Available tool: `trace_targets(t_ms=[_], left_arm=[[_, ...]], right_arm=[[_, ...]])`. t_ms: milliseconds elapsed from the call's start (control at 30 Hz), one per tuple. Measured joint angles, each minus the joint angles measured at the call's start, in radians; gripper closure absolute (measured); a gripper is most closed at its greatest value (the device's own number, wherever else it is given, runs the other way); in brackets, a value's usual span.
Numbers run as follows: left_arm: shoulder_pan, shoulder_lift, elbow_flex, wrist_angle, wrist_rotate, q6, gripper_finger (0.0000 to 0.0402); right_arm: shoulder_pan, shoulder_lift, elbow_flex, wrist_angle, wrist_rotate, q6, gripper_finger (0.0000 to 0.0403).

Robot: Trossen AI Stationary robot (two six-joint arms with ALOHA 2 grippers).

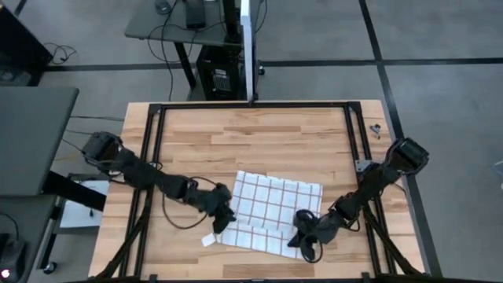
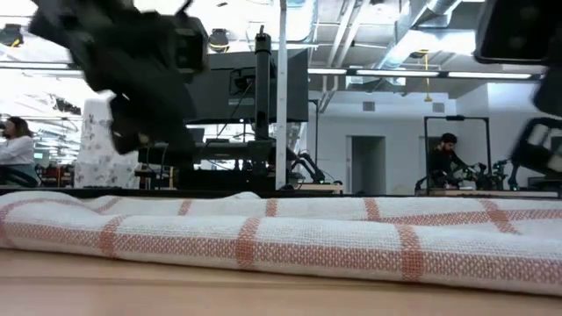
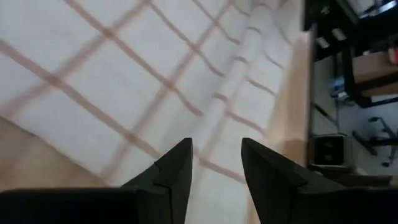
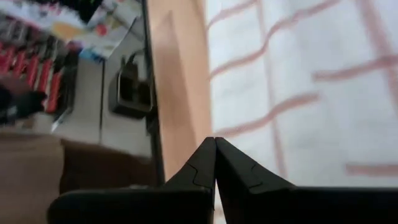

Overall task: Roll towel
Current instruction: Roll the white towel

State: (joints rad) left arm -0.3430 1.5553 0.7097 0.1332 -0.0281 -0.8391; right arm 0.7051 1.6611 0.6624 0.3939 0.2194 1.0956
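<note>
The towel (image 1: 271, 212), white with a grid of red-brown lines, lies flat on the wooden table (image 1: 236, 134), its near edge folded back over itself in a band (image 1: 255, 238). In the low view the fold (image 2: 281, 241) fills the foreground. My left gripper (image 1: 224, 218) is open over the towel's left edge; in its wrist view the fingers (image 3: 214, 162) hover above the cloth (image 3: 155, 81). My right gripper (image 1: 302, 238) is shut and empty over the towel's near right corner (image 4: 298, 81), its tips (image 4: 214, 142) near the cloth's edge. In the low view both grippers stand above the towel.
A tiny plain white scrap (image 1: 208, 240) lies on the table just left of the towel's near left corner. A black frame (image 1: 251, 104) runs around the table's edges. Bare wood lies beyond the towel's far edge.
</note>
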Motion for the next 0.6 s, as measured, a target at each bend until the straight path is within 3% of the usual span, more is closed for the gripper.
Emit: trace_targets(t_ms=[300, 600], left_arm=[[0.125, 0.08, 0.0, -0.067, 0.032, 0.128, 0.0279], [0.151, 0.149, 0.006, -0.066, 0.032, 0.164, 0.028]], right_arm=[[0.057, 0.004, 0.143, -0.365, 0.061, 0.03, 0.0403], [0.111, 0.038, 0.149, -0.442, 0.067, 0.156, 0.0403]])
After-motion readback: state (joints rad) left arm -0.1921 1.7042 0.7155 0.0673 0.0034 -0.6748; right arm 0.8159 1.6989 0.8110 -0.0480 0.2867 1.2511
